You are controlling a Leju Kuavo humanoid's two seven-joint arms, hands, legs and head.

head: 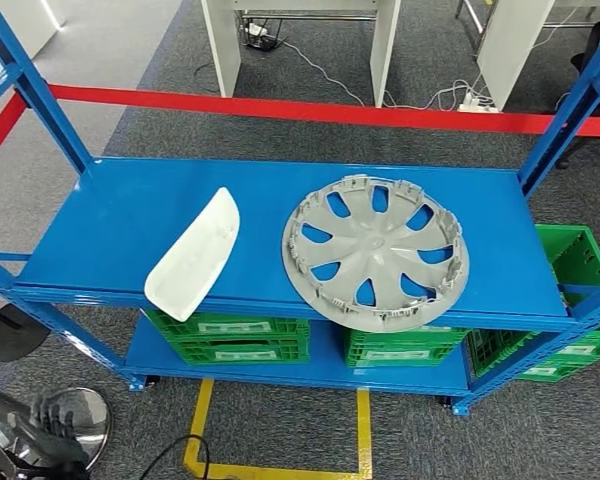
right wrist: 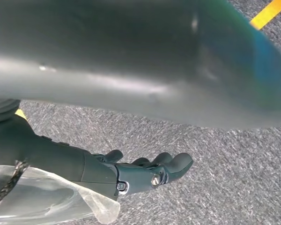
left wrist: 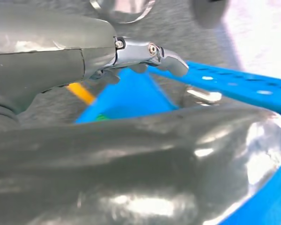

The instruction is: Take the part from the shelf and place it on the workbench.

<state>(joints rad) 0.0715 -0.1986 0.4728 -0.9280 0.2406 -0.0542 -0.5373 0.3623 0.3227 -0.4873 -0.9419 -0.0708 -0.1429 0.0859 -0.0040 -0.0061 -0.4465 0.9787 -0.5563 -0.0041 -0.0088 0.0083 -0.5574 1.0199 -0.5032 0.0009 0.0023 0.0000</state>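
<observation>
Two parts lie on the top board of the blue shelf (head: 108, 220): a white curved panel (head: 195, 255) at the front left and a grey round wheel cover (head: 375, 250) to its right, overhanging the front edge. My left hand (head: 52, 413) hangs low at the bottom left, well short of the shelf. In the left wrist view this hand (left wrist: 79, 61) holds nothing, its fingers (left wrist: 167, 58) stretched toward a blue shelf beam (left wrist: 238, 84). In the right wrist view my right hand (right wrist: 146, 171) hangs over grey carpet, fingers straight and apart, with nothing in it.
Green crates (head: 229, 335) fill the lower shelf, and another green crate (head: 576, 260) stands at the right end. A red barrier tape (head: 320, 110) runs behind the shelf. Yellow floor marking (head: 199, 420) lies in front. A round silver base (head: 82, 420) sits near my left hand.
</observation>
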